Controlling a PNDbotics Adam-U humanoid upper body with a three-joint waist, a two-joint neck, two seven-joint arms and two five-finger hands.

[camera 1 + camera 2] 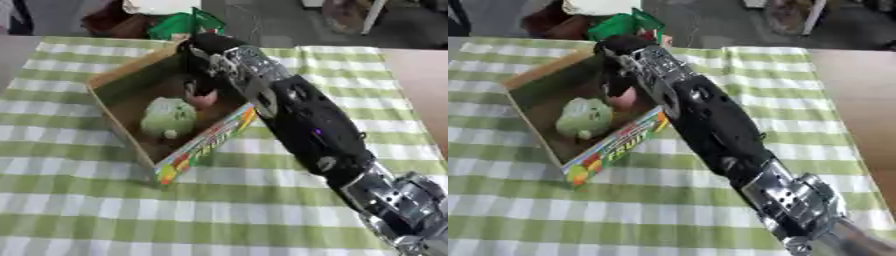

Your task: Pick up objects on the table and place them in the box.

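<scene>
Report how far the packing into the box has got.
Done: a pale green soft object already lies inside the cardboard box. In hand: the right hand reaches down into the box, with a pink object at its fingers; whether it grips it cannot be told. Left: the checked tablecloth around the box shows nothing more to pick up; a green item sits beyond the far edge.

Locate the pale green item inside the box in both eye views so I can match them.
Left eye view: the pale green item lies left of centre, on the floor of the box.
Right eye view: it sits further left, in the same box.
Shared landmark: the box's colourful fruit-printed wall, just below and right of the item in both views.
</scene>
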